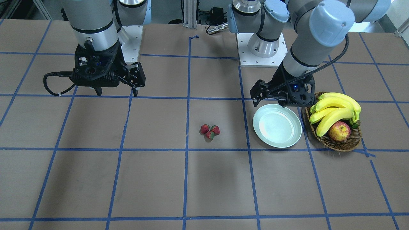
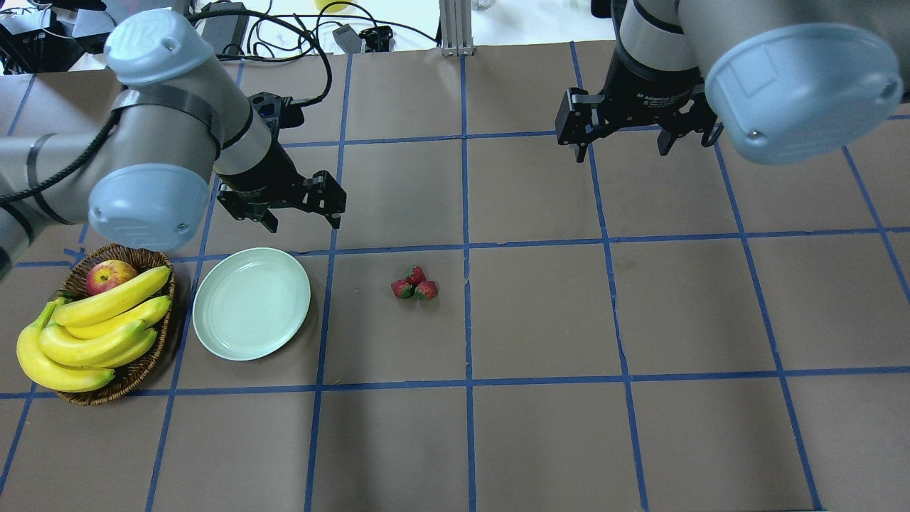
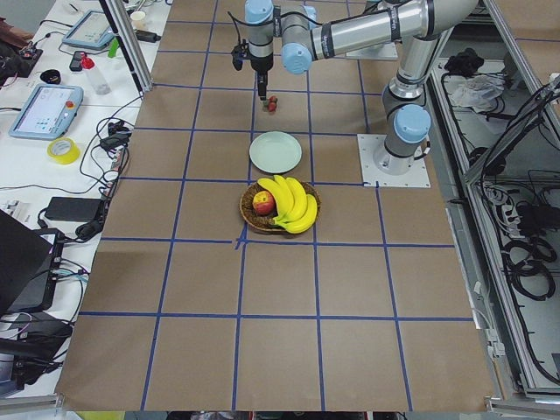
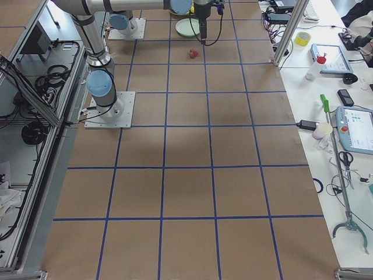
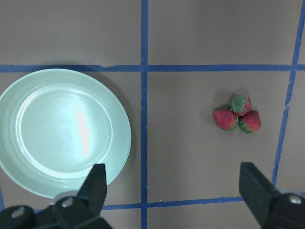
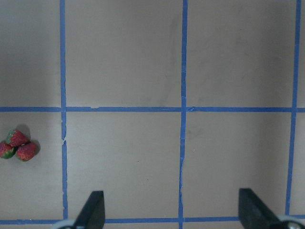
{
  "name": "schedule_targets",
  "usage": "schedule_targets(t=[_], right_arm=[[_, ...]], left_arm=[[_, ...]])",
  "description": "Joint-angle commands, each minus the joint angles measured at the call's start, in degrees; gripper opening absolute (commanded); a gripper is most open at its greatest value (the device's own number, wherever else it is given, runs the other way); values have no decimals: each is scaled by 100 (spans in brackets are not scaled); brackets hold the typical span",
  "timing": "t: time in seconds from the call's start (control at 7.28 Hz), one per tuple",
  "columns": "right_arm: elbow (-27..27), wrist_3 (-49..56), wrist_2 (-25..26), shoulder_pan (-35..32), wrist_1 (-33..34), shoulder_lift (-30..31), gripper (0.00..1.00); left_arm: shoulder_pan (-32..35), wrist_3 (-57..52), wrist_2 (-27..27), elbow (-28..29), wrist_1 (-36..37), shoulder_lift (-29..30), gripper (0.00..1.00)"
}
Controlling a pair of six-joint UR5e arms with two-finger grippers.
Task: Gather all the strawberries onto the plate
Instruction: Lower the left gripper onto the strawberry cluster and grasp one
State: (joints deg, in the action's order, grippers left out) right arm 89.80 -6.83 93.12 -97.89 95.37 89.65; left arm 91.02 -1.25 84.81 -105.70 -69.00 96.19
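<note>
One plate [image 2: 251,302] is sitting bare on the counter [image 2: 540,320], beside one fruit basket [image 2: 121,384]. The left gripper [image 2: 303,226] is hovering by the plate's rim, jaws apart. Three strawberries [image 2: 414,283] are lying clustered and touching, right of the plate. They are nearer this gripper than the right gripper [image 2: 623,154], which is hanging well apart from them with its fingers spread.

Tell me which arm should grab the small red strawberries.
Left, likely: the open left gripper hangs nearer the strawberries and beside the pale mint-green round plate; the right gripper is farther.
</note>
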Motion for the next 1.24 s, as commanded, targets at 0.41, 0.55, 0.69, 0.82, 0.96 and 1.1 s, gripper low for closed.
schedule_targets(t=[0.41, 0.55, 0.69, 0.82, 0.96, 1.1], right_arm=[[12, 50, -39, -2, -239, 202, 100], [-58, 58, -31, -2, -230, 193, 100], [-259, 59, -13, 6, -299, 150, 100], [-583, 128, -48, 154, -674, 19, 100], [-821, 190, -83, 269, -861, -122, 100], [-815, 199, -83, 287, -854, -123, 100]], left_arm=[[574, -320, -544, -433, 940, 882, 98], [575, -740, -562, -486, 1115, 1049, 98], [584, -1023, -597, -495, 1177, 1199, 99], [593, -1287, -597, -495, 1187, 1296, 98], [593, -1533, -614, -487, 1300, 1419, 98], [593, -1553, -667, -495, 1440, 1577, 98]])
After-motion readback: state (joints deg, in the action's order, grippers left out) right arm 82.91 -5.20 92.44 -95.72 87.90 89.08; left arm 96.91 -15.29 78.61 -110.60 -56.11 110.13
